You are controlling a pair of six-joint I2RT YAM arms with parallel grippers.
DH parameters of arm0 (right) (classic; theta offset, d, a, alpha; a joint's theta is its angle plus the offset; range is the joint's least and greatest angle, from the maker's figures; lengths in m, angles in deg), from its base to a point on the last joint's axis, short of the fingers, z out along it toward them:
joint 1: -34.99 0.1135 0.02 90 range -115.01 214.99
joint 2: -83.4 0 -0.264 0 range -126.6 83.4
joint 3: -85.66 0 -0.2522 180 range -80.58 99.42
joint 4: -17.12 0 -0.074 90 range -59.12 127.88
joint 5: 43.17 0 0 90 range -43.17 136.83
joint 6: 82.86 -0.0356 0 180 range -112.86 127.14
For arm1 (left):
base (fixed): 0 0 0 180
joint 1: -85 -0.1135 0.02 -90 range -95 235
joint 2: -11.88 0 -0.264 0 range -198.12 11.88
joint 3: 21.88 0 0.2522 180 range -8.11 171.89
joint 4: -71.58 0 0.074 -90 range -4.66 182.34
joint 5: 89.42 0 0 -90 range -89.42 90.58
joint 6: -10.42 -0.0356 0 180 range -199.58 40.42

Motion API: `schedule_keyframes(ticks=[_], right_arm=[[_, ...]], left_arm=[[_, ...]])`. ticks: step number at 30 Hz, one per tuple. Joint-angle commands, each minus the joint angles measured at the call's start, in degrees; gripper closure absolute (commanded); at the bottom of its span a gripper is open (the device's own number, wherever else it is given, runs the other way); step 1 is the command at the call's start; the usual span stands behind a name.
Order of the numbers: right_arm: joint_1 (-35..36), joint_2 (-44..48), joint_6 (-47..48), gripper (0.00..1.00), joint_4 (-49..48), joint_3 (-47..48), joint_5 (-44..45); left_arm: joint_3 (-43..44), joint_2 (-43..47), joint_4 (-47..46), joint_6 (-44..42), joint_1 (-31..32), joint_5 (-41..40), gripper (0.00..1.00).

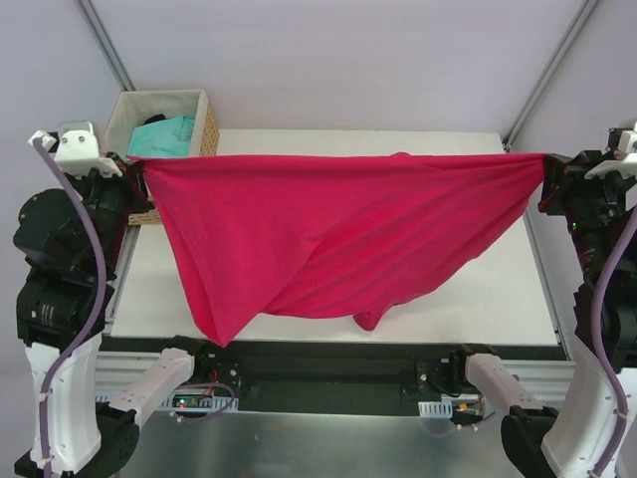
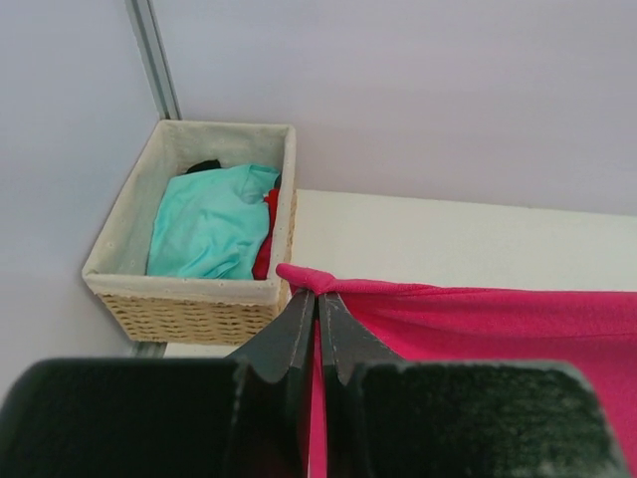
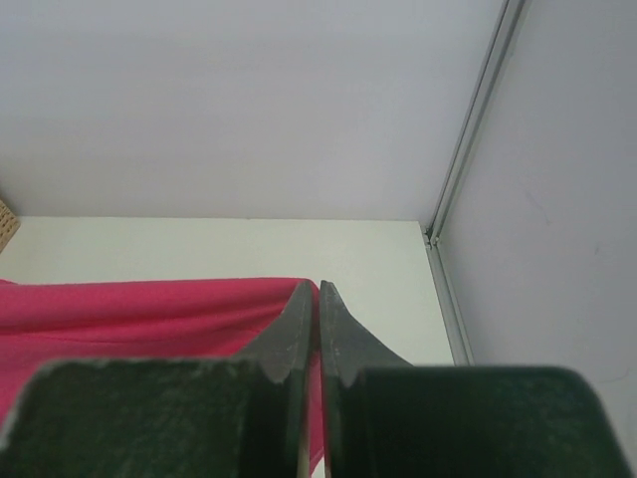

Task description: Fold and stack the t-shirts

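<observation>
A plain lilac-grey wall (image 1: pixel 348 60) closes the back of the space, evenly lit with no hard shadows. A slim grey metal left post (image 1: pixel 102 40) and a matching right post (image 1: pixel 552 70) run up its corners. Below stands a white rectangular table (image 1: pixel 498 289). A woven wicker basket (image 1: pixel 209 124) with a cream lining sits at its far left corner. A grey metal plate (image 1: pixel 328 448) lies in front of the table's near edge.
</observation>
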Motion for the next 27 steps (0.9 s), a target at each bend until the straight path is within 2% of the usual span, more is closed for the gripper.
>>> schedule_keyframes(ticks=[1,4,10,13,17,23,25,27], right_arm=[[-0.14,-0.68,1.55,0.98,-3.66,1.80,4.02],[-0.14,-3.14,0.86,0.98,-3.40,2.16,0.15],[-0.14,-11.22,-1.16,0.99,-5.85,-0.83,0.76],[-0.14,-17.63,-2.04,1.00,-6.82,1.27,1.12],[-0.05,-27.21,-2.83,0.99,-8.85,6.10,-0.12],[-0.05,-40.22,-3.10,0.99,-13.75,18.31,-2.12],[-0.05,-41.29,-2.67,0.99,-17.27,19.21,-3.45],[0.21,-40.24,-1.35,0.99,-24.81,17.02,-3.72]], left_arm=[[-1.27,-2.41,-4.38,-3.73,-0.38,-2.70,1.00],[-2.50,-5.04,-5.62,-4.53,-0.38,-2.34,1.00],[-4.61,-13.39,-4.65,-4.18,-0.65,0.92,1.00],[-2.33,-19.36,-3.42,-2.26,-2.49,5.12,1.00],[-1.10,-25.34,-7.19,0.91,-4.51,10.65,1.00],[9.70,-39.83,-9.48,3.73,-7.23,15.59,1.00],[15.49,-42.48,-10.01,4.96,-7.68,15.59,1.00],[21.02,-45.65,-11.32,4.26,-7.85,15.59,1.00]])
